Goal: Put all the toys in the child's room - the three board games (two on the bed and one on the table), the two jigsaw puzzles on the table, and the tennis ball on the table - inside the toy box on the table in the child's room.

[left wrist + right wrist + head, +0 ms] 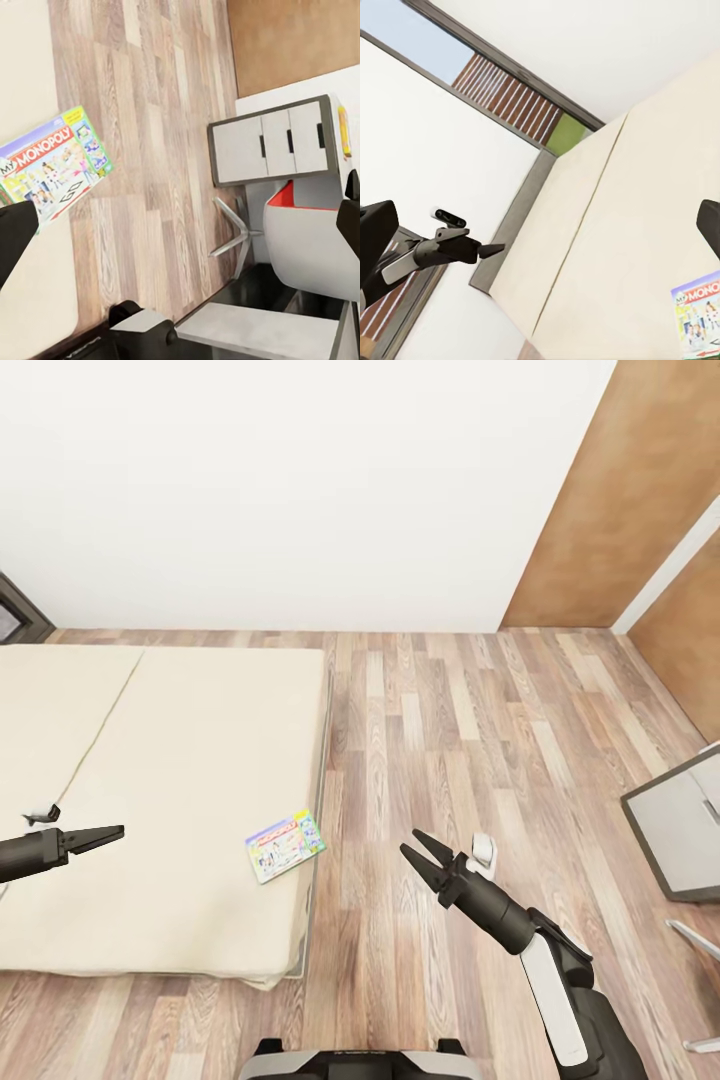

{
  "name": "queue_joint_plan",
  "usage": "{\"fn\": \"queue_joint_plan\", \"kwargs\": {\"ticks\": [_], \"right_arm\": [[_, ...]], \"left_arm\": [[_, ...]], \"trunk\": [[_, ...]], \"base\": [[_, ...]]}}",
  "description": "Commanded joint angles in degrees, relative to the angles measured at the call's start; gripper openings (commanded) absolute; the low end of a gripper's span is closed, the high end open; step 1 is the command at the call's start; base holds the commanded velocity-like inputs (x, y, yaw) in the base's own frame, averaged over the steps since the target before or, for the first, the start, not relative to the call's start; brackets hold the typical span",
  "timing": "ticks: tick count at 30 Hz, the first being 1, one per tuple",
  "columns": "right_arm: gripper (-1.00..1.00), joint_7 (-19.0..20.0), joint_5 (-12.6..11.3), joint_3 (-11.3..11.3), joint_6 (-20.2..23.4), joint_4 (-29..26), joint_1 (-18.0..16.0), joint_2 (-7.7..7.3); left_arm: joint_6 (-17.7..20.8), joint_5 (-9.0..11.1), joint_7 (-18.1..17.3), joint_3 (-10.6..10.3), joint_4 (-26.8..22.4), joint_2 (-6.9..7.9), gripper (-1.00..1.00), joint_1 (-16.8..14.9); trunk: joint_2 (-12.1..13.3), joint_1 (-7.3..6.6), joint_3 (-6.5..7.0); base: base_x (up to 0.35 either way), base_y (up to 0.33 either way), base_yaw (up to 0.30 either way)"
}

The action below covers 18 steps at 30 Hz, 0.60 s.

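Only 1 board game (286, 844) on bed (180, 780).

A plain white wall (300, 490) meets a wood plank floor (450, 760), with brown panelling (610, 500) at the far right. A dark-framed window (510, 82) stands behind the cream bed (170, 790). A grey drawer unit (274, 142) stands beside what may be a chair (307, 240).

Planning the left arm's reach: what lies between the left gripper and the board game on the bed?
In the head view, bare cream mattress alone separates the left gripper from the board game.
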Motion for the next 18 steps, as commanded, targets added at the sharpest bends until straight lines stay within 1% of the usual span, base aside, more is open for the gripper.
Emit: {"fn": "queue_joint_plan", "kwargs": {"ticks": [1, 18], "right_arm": [[1.00, 0.17, -0.26, -0.10, 0.54, -0.01, -0.04, 0.05], [1.00, 0.14, -0.22, -0.09, 0.54, -0.01, -0.04, 0.05]], "left_arm": [[0.61, -0.02, -0.23, -0.01, 0.01, 0.01, 1.00, -0.03], [0.61, -0.02, -0.23, -0.01, 0.01, -0.08, 1.00, -0.03]], "trunk": [[-0.09, 0.03, 0.02], [-0.09, 0.03, 1.65]], "base": [[0.000, 0.000, 0.000], [0.000, 0.000, 0.000]]}}
